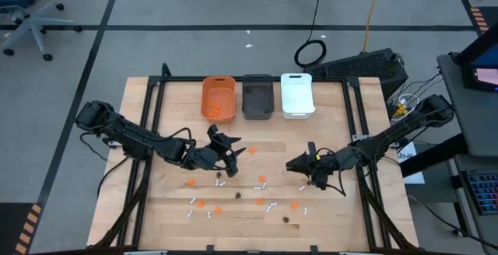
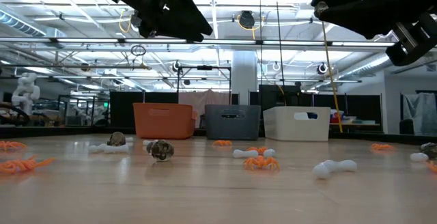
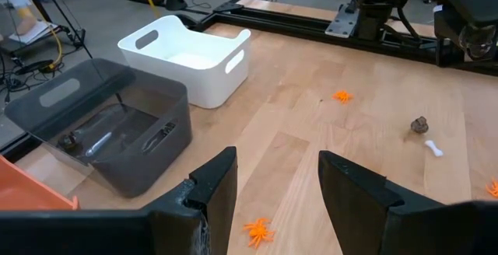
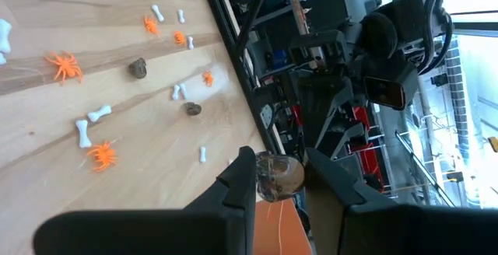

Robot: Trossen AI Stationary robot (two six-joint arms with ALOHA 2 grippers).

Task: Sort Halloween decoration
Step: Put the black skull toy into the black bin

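Observation:
The Halloween decoration lies scattered over the wooden table's near half: orange spiders [image 1: 262,181], small white bones [image 1: 271,206] and dark lumps [image 1: 286,219]. My right gripper [image 4: 280,169] hangs above the table right of centre, shut on a brown lump [image 4: 278,177]. Left of centre, my left gripper [image 3: 276,173] hovers open with nothing between its fingers, over an orange spider [image 3: 257,230] on the wood. The gripper also shows in the high view [image 1: 230,141]. My right gripper pinches the brown rounded lump [image 4: 274,183] between the free ends of its two fingers, one finger on each side. The fingers lie about level and come from the table's right side. The lump is lifted clear of the table.
Three bins stand side by side at the far edge: orange [image 1: 219,98], dark grey [image 1: 257,96] and white [image 1: 297,95]. Black frame rails [image 1: 152,107] run along the table's left, right and far sides. Bare wood lies between the bins and the grippers.

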